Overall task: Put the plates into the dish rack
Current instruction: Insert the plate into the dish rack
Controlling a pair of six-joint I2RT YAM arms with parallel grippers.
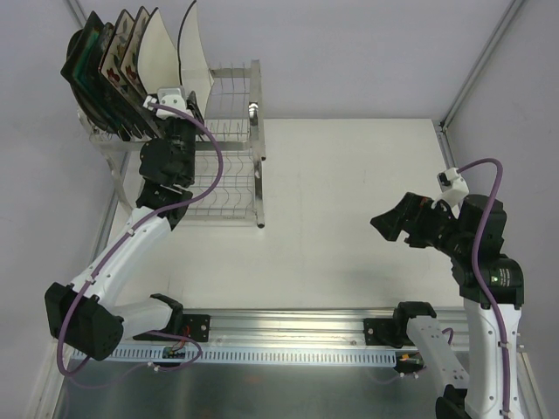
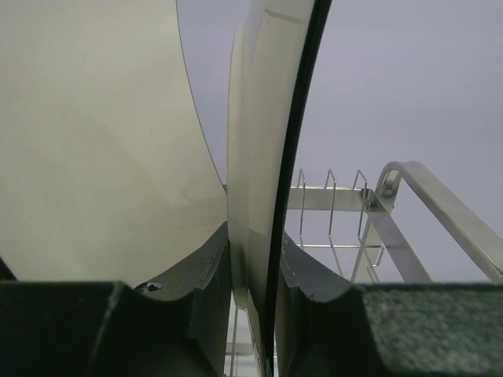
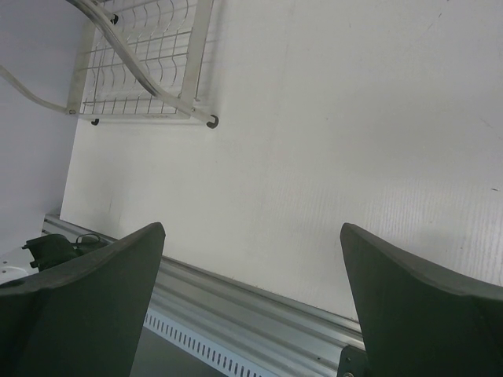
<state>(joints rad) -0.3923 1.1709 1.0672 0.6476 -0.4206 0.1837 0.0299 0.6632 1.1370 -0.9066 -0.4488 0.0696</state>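
The silver wire dish rack (image 1: 238,179) stands at the back left. In its upper tier stand on edge a teal-centred dark plate (image 1: 83,57), a black flowered plate (image 1: 115,54), a cream flowered plate (image 1: 134,54) and a white square plate (image 1: 160,48). My left gripper (image 1: 183,103) is shut on the lower edge of the square cream plate with a dark rim (image 1: 197,52), upright in the rack just right of the white one. In the left wrist view that plate (image 2: 263,118) sits between my fingers (image 2: 185,302) beside the white plate (image 2: 94,141). My right gripper (image 1: 390,223) is open and empty over the table.
The rack's prongs and end bar (image 2: 397,184) lie to the right of the held plate. The rack's lower tier (image 3: 145,75) shows in the right wrist view beyond the white table (image 3: 330,126). A metal rail (image 1: 288,323) runs along the near edge.
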